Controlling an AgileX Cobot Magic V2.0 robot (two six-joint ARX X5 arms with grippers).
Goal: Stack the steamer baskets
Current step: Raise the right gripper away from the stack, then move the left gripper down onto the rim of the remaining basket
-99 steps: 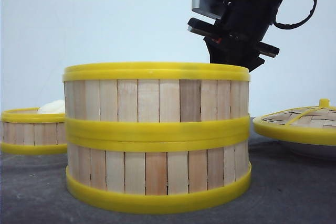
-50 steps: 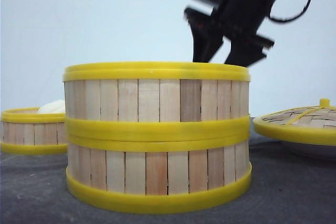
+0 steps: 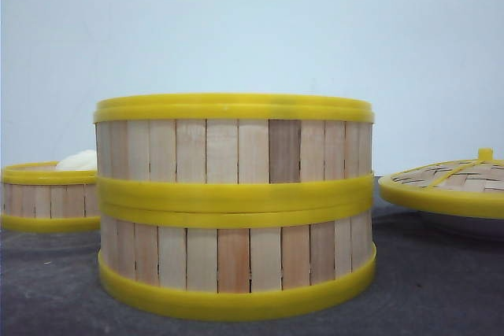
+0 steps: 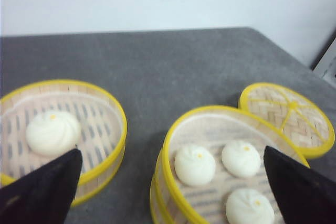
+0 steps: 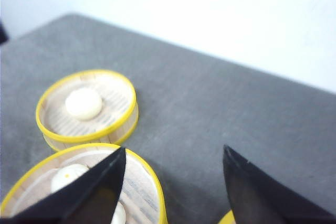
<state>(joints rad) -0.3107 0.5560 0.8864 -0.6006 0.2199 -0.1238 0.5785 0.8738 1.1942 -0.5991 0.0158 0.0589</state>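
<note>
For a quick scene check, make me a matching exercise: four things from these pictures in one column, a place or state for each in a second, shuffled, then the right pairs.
Things:
1. single steamer basket
2. top steamer basket of the stack
3. woven lid
4. left gripper

States:
A. holds three buns
B. open, holding nothing
C. holds one bun
D. lies beside the stack, covering no basket

Pairs: 1-C, 2-A, 3-D, 4-B
</note>
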